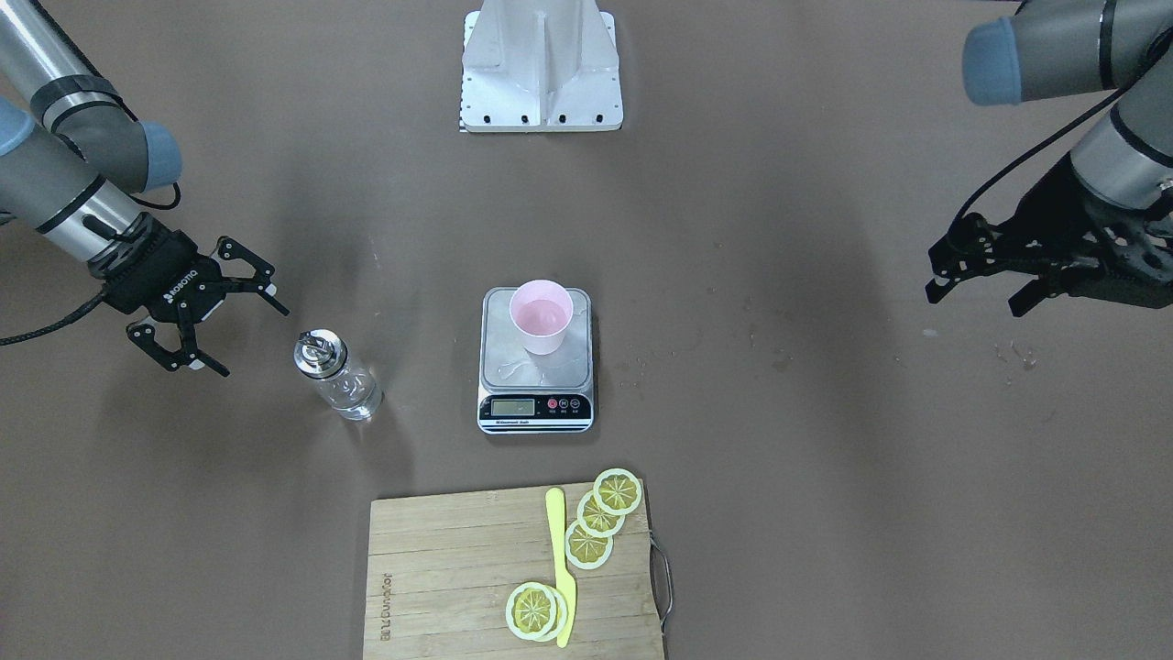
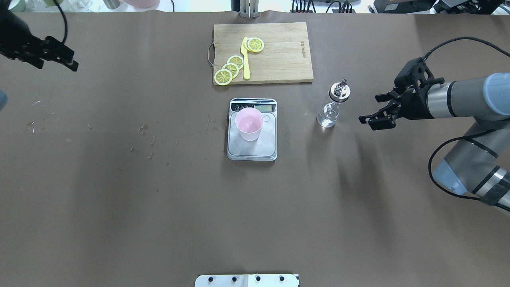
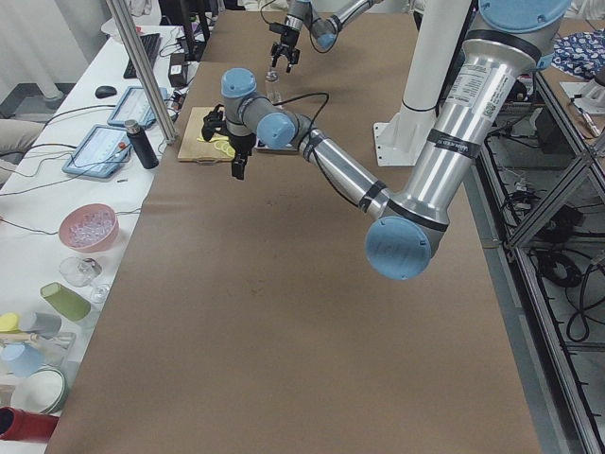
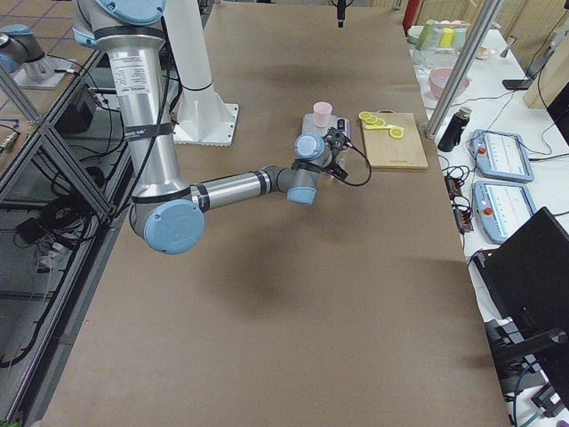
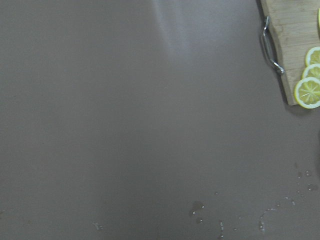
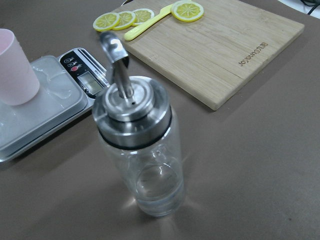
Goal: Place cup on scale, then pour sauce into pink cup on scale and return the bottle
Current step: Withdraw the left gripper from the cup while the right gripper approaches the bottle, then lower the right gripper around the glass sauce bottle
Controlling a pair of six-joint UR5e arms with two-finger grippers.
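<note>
The pink cup (image 1: 541, 316) stands upright on the steel scale (image 1: 536, 408) at the table's middle; both also show in the overhead view, the cup (image 2: 249, 123) on the scale (image 2: 253, 151). The glass bottle (image 1: 337, 376) with a metal pourer stands upright on the table beside the scale, apart from it. A little clear liquid shows at its bottom in the right wrist view (image 6: 137, 150). My right gripper (image 1: 249, 341) is open and empty, close beside the bottle without touching it. My left gripper (image 1: 974, 298) is open and empty, far off and above the table.
A wooden cutting board (image 2: 279, 56) with lemon slices and a yellow knife (image 2: 246, 59) lies beyond the scale. Small wet spots (image 2: 151, 139) mark the brown table surface on my left side. The robot's base plate (image 1: 541, 101) stands at the table's near edge.
</note>
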